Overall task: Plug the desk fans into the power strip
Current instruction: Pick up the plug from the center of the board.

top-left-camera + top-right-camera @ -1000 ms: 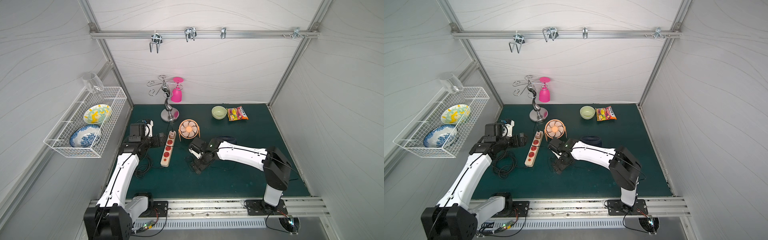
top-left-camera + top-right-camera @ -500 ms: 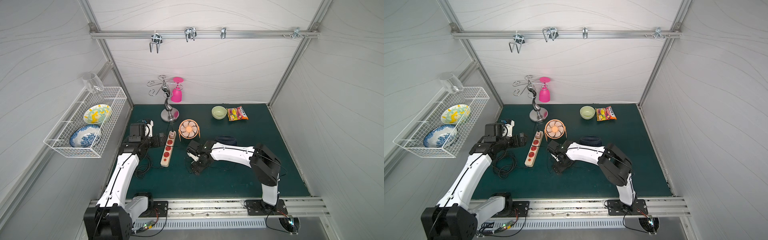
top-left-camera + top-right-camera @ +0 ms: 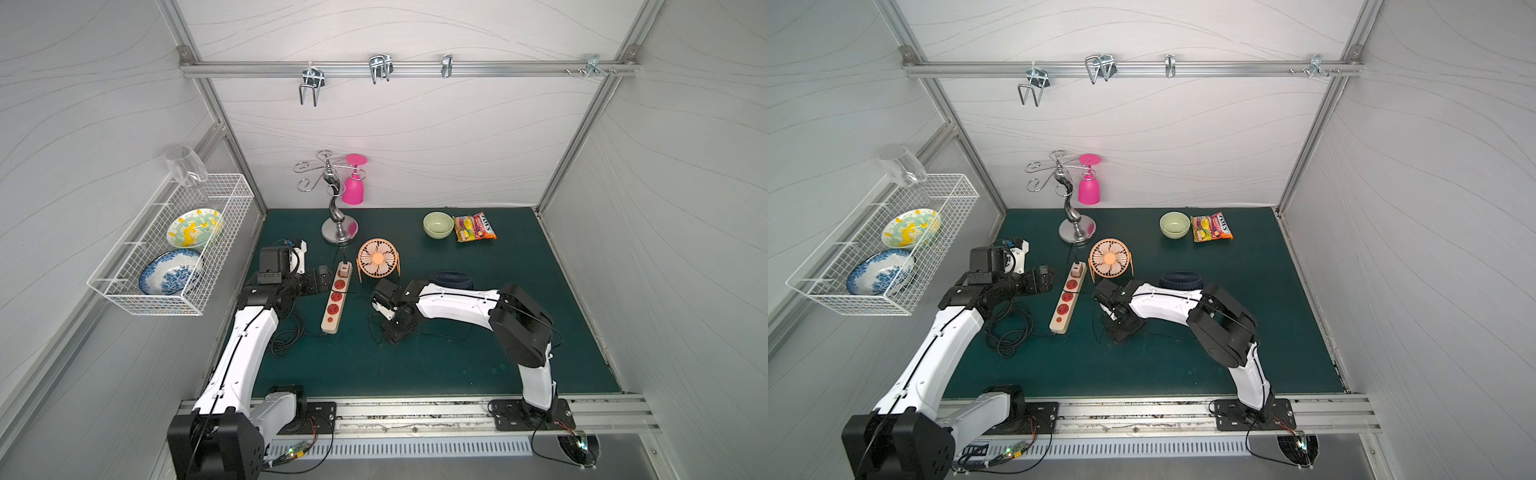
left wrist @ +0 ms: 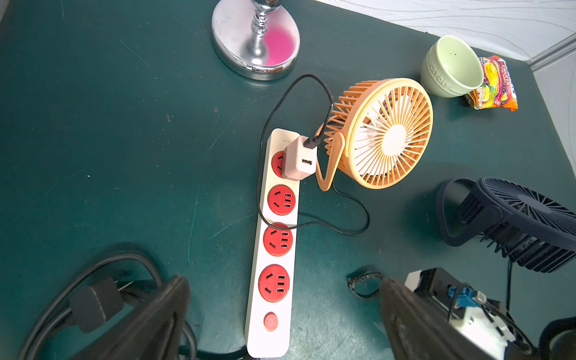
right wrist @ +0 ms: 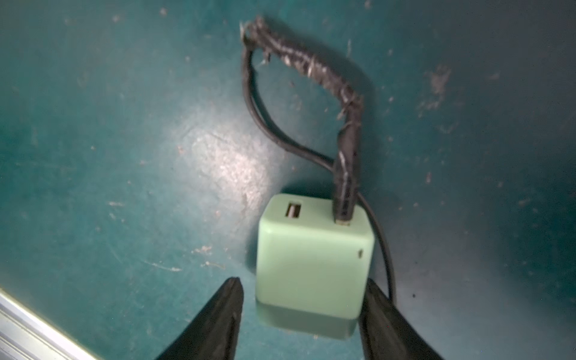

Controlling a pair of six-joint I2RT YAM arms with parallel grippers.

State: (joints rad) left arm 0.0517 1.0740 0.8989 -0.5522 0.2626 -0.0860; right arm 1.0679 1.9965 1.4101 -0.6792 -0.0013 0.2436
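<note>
The dark blue fan [image 3: 453, 278] sits behind the right arm [image 3: 457, 305]. The power strip [image 3: 336, 301] lies beside the orange fan [image 3: 377, 257], 3 sockets free. The left gripper [image 4: 283, 282] hangs just beside it, fingers spread wide, likely to steady it. The right gripper [image 5: 302, 282] straddles the green plug [image 5: 311, 265], not yet pinching.

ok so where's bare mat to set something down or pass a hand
Free: near mat between front rail and power strip; right side, nearer than the snack bag. Crowded: around the power strip, orange fan, navy fan and coiled cord.
</note>
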